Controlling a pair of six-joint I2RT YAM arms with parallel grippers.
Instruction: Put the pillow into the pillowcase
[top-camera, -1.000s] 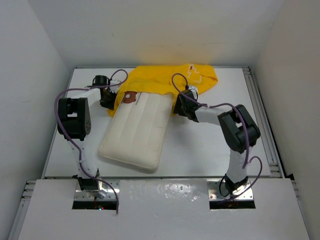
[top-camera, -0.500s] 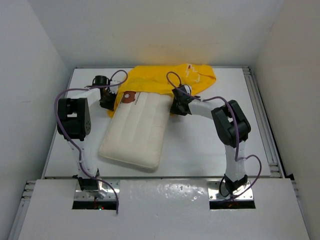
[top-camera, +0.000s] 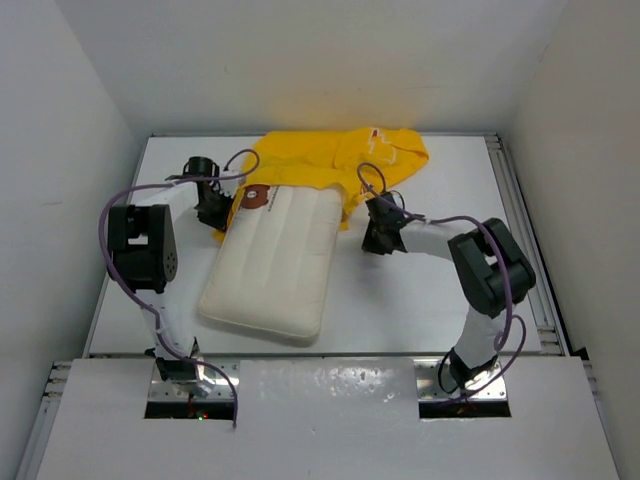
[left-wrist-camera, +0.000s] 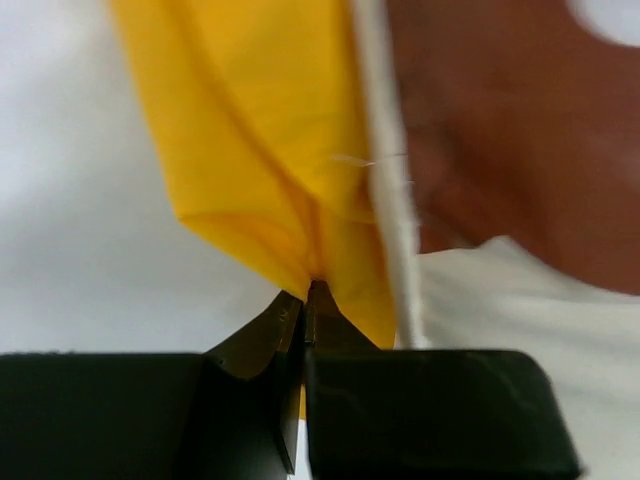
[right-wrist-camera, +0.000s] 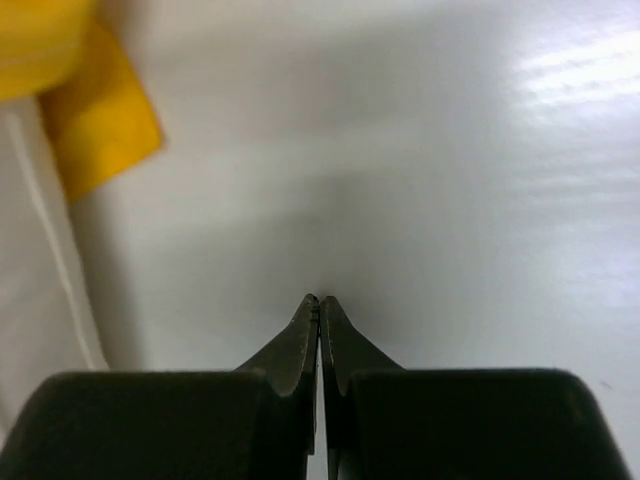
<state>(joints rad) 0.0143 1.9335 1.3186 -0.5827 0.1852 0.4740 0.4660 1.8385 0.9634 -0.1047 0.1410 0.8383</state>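
Observation:
The cream-white pillow (top-camera: 270, 262) lies slanted on the table, its far end tucked under the crumpled yellow pillowcase (top-camera: 330, 165). My left gripper (top-camera: 214, 210) sits at the pillowcase's left edge and is shut on a pinch of the yellow fabric (left-wrist-camera: 300, 250); the pillow's white seam (left-wrist-camera: 385, 170) runs just right of it. My right gripper (top-camera: 374, 243) is right of the pillow's far corner, shut with nothing between its fingers (right-wrist-camera: 320, 305), tips over bare table. A yellow pillowcase corner (right-wrist-camera: 95, 125) and the pillow's edge (right-wrist-camera: 35, 280) show at its left.
White walls enclose the white table (top-camera: 420, 290) on three sides. A metal rail (top-camera: 525, 240) runs along the right edge. Purple cables loop off both arms.
My right gripper has closed empty and pulled back right and nearer, away from the pillowcase edge. The left gripper holds its pinch; the pillowcase has shifted slightly.

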